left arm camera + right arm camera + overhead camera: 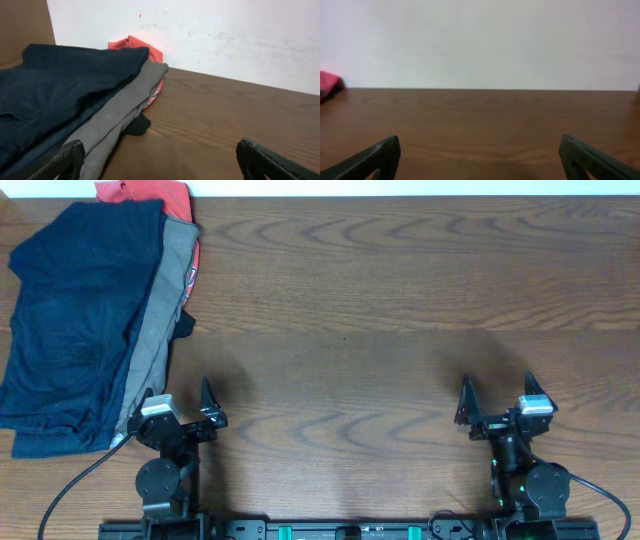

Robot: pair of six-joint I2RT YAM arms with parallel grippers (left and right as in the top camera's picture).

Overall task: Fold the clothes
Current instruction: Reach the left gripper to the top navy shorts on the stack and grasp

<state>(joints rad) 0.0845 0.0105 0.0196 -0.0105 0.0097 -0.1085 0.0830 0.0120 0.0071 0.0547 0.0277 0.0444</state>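
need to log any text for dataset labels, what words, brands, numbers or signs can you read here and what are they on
No text can be read in any view.
On the red-orange garment, a small pale print peeks out at its edge: too small and blurred to read.
On the navy garments, the grey garment and the table: no lettering visible.

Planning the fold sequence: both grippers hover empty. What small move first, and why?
Probably reach the left gripper toward the navy garment topping the pile: it is open, empty and nearest them; the right gripper sits far across the table.
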